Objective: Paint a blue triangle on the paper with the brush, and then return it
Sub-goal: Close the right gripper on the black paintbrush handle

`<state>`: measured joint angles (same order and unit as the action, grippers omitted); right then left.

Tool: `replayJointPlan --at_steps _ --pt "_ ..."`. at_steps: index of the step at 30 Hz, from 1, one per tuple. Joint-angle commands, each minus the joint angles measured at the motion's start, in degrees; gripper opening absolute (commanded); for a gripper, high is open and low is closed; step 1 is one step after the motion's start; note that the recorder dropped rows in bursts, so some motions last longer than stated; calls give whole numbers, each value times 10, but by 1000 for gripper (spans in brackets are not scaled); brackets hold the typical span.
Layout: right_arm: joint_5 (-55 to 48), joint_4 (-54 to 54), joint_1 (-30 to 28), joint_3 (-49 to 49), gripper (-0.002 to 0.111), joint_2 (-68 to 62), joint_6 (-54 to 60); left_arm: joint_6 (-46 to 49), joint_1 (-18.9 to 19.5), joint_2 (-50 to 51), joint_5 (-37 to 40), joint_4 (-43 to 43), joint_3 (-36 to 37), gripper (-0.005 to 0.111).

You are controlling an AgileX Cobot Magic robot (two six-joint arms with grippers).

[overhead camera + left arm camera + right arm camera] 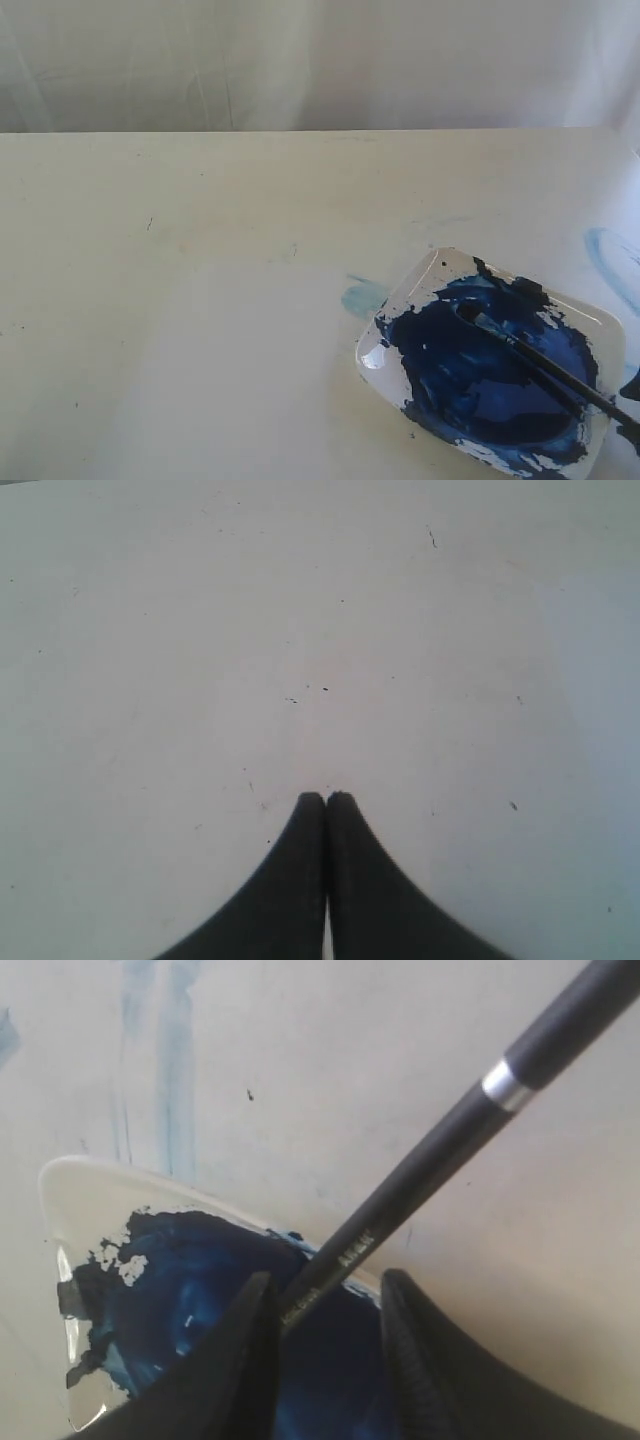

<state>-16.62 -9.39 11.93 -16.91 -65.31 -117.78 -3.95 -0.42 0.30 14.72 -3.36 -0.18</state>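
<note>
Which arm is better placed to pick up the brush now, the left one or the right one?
Right. The right gripper has its open jaws on either side of the brush handle, over the dish. The left gripper is shut above bare tabletop, with no brush near.

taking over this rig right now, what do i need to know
Left gripper: fingers shut, holding nothing, over bare tabletop.
Right gripper: fingers open either side of the brush handle, not clamped.
The brush lies in the paint dish, bristles in the blue pool. The paper looks blank.
Done: nothing painted.
Left: grip the brush, paint the blue triangle, return the brush.
</note>
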Motion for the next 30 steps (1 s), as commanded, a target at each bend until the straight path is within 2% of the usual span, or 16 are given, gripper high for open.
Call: replayJointPlan --at_steps 1,12,30 --pt "4 -7 0 3 32 -3 -10 -1 -3 -3 -1 -2 2 0" --pt "-27 -22 0 4 32 -3 -23 -1 -3 -3 -1 -2 2 0" --pt "-6 -33 -17 4 32 -10 -23 -1 -3 -3 -1 -2 2 0"
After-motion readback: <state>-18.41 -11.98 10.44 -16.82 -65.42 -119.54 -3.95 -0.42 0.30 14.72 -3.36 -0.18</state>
